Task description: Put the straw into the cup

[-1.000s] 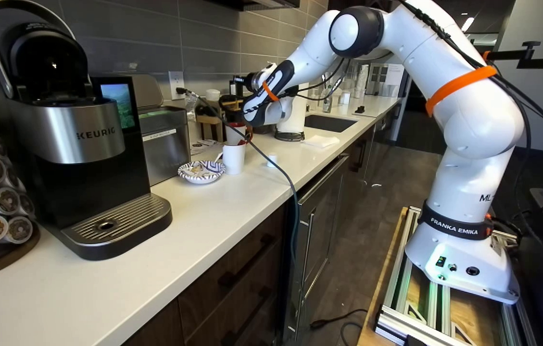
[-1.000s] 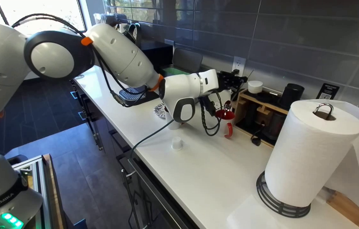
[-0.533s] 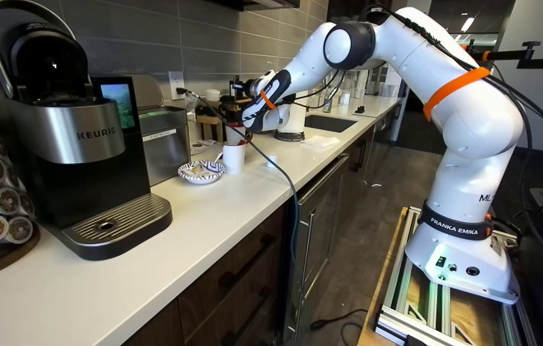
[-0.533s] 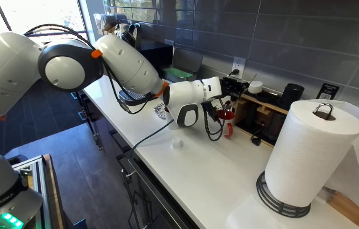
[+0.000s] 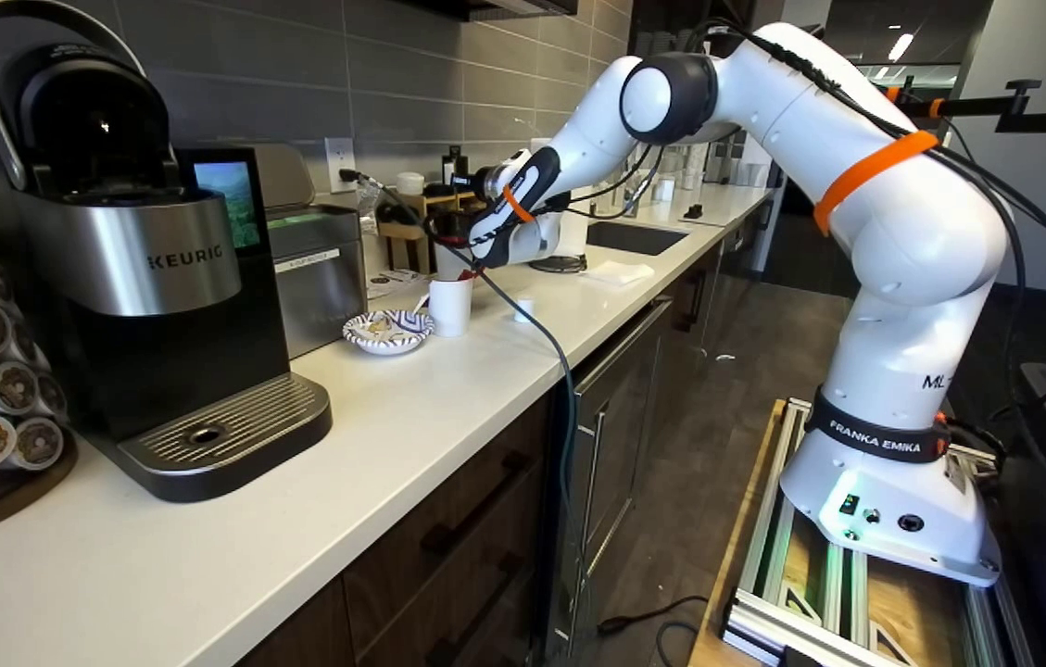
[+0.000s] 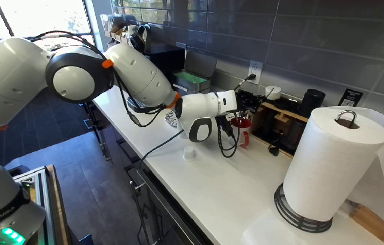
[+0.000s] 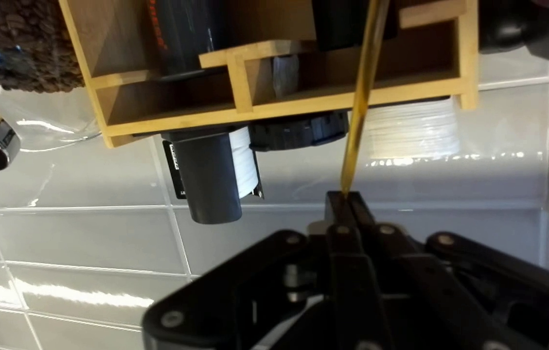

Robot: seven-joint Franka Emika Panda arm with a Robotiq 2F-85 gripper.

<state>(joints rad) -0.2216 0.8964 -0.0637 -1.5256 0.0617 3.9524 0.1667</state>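
Observation:
The straw is a thin yellowish stick [image 7: 363, 92]; it also shows in an exterior view [image 6: 270, 92]. My gripper [image 7: 345, 197] is shut on one end of it, also seen in an exterior view [image 6: 262, 98]. The straw slants up and away from the fingertips in that exterior view. A white mug with a red inside and red handle [image 6: 241, 124] stands on the counter below the gripper, with a metal utensil in it. A plain white cup [image 5: 450, 308] stands nearby, mostly behind the arm in an exterior view. A small white cup [image 6: 189, 153] stands closer to the counter's front edge.
A wooden rack [image 6: 280, 112] with black containers stands against the tiled wall, right of the red mug. A paper towel roll [image 6: 338, 163] is further right. A patterned bowl [image 5: 388, 331] and a coffee machine [image 5: 180, 278] stand on the counter. A cable [image 6: 161, 144] crosses the counter.
The arm and gripper have moved down, closer to the counter and the red mug. The straw remains in the gripper. The mugs, cup and bowl have not moved.

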